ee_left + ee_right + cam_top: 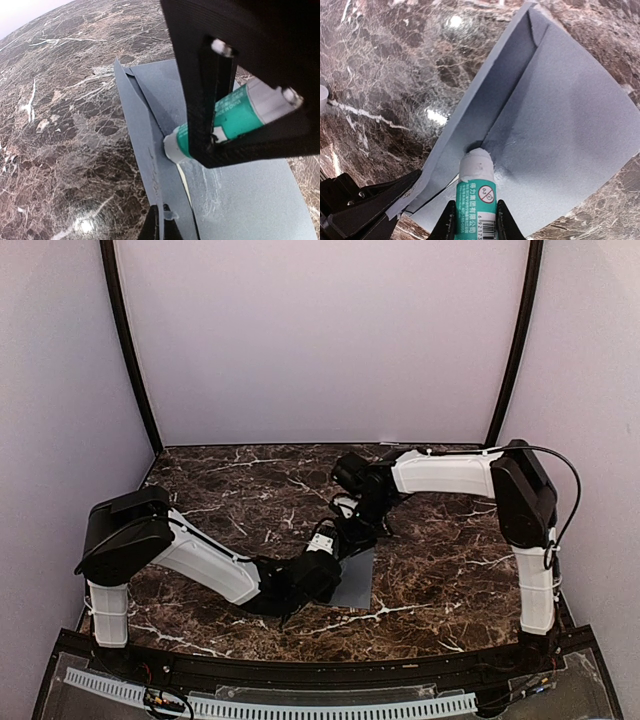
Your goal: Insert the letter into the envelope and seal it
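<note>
envelope point(358, 580): flat on the table point(60, 100), mid-table between the two arms, pocket side up, flap point(485, 100) open and lifted along one long side.
letter: no tan sheet showing. a pale sliver at the envelope's crease in the left wrist view may be its edge inside the pocket; can't tell.
glue stick point(477, 185): tip down and touching the envelope right at the crease where flap meets body. the stick leans, its body rising back from the envelope into the right gripper.
key relation: the crease runs straight away from the stick tip toward the envelope's far corner, so the unglued run lies ahead of the right fingers, along the envelope's long axis.
smear: faint whitish streaks on the envelope body just beside the tip in the left wrist view, probably glue.
right gripper point(475, 220): fingers clamped on the glue stick's barrel, directly above the envelope.
left gripper point(159, 222): fingers pinched on the flap's free edge at the envelope's near end, holding the flap up off the body.
nearer arm: both are on the envelope. right owns the glue line, left only props the flap.
stage (judgement): gluing, seal not yet made since the flap is open.
next needs (judgement): drag the tip along the crease line with light contact, left hold steady, then fold the flap down.
risk (judgement): too much press could skid or crumple the envelope.
</note>
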Tool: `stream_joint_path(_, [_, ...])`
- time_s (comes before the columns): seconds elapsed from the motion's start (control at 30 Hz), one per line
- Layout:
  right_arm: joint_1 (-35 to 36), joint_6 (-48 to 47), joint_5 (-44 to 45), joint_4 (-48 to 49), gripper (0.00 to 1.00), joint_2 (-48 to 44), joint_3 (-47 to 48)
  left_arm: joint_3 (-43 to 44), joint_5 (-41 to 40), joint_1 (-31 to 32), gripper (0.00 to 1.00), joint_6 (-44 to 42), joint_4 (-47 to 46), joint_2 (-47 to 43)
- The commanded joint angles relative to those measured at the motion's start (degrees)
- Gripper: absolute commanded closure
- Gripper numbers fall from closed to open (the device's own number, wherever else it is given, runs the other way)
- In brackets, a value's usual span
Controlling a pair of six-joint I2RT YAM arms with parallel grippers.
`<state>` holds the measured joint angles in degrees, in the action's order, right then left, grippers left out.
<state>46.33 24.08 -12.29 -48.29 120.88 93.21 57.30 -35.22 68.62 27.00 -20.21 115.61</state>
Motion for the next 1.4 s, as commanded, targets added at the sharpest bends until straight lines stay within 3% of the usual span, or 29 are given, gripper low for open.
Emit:
stream_joint_path(0.0, [-2.20,3.40,10.42,3.72,1.00,3.24,-0.92,0.74,1.14,0.99,1.00,-0.75,1.56,0.00])
stream_joint_path(0.27, [-2.29,4.32,16.85,4.56,1.00,1.92,-1.86,0.88,0.31,0.99,1.00,-0.48,2.30,-0.12])
stream_joint_path(0.57, [-2.15,0.47,9.53,13.10,1.00,-1.90,-5.59,0.93,-0.04,0.99,1.00,-0.51,2.53,-0.12])
stream_joint_path(0.77, [-1.60,-0.50,6.18,19.22,1.00,-11.61,-9.49,1.20,-0.78,0.90,1.00,-0.48,3.38,-0.34])
stream_joint_path(1.17, [-1.72,3.28,16.71,26.73,1.00,-34.58,-20.69,1.62,-1.43,0.73,1.00,-0.20,4.64,-0.34])
stream_joint_path(1.37, [-1.61,2.27,16.94,35.21,1.00,-44.95,-30.78,1.96,-0.67,0.73,1.00,-0.65,4.72,-0.72])
